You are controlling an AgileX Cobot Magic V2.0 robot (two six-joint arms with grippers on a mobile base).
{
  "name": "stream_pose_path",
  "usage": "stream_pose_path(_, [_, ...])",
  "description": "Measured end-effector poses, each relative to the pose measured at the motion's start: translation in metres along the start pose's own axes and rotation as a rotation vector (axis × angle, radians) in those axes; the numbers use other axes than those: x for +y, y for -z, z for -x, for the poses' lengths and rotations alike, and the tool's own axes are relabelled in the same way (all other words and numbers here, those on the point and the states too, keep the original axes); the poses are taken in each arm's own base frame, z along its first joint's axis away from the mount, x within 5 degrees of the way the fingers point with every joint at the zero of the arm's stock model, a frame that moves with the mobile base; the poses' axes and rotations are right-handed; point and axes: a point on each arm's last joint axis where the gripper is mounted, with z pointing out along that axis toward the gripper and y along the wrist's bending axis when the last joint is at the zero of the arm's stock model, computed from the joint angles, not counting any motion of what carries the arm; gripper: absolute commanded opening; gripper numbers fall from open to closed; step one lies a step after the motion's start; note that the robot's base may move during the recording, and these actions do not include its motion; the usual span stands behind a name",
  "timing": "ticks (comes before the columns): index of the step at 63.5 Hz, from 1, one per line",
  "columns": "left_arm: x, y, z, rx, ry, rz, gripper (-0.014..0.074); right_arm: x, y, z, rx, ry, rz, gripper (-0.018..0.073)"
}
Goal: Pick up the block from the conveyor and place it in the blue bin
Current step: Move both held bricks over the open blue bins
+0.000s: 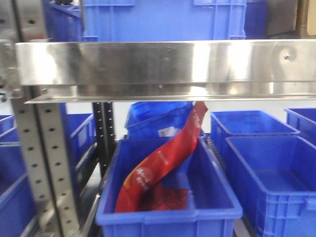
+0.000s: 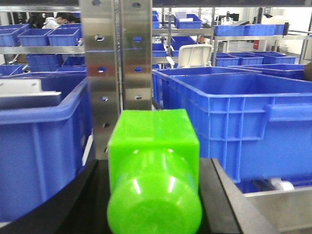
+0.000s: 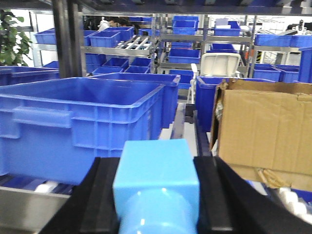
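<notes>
Front view: shiny steel beam [image 1: 163, 66] across the top, perforated steel upright [image 1: 49, 163] at left, black slotted post [image 1: 104, 133] behind it. Red printed wrapper [image 1: 163, 163] stands slanted and curved, top end just under the beam, lower end down at left. Left wrist view: perforated steel post [image 2: 117, 73] centre, white plastic chair [image 2: 195, 54] behind, person in white [image 2: 53, 20] far back left, steel ledge [image 2: 278, 209] bottom right. Right wrist view: open cardboard box [image 3: 265, 126] at right with torn lower edge, plant [image 3: 14, 41] far left, dark post [image 3: 66, 39], metal racks [image 3: 185, 36] at the back, roller shelf [image 3: 131, 44] on the racks.
</notes>
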Motion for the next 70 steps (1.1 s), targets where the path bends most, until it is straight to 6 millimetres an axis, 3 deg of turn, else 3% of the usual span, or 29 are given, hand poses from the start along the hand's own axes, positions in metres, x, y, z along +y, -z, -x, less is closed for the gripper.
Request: stream_pose_path(70, [0.0000,0.0000,0.0000,0.000,0.000,0.000,-0.0111,0.0000,0.0000,0.0000,0.000,0.000,0.000,-0.0167])
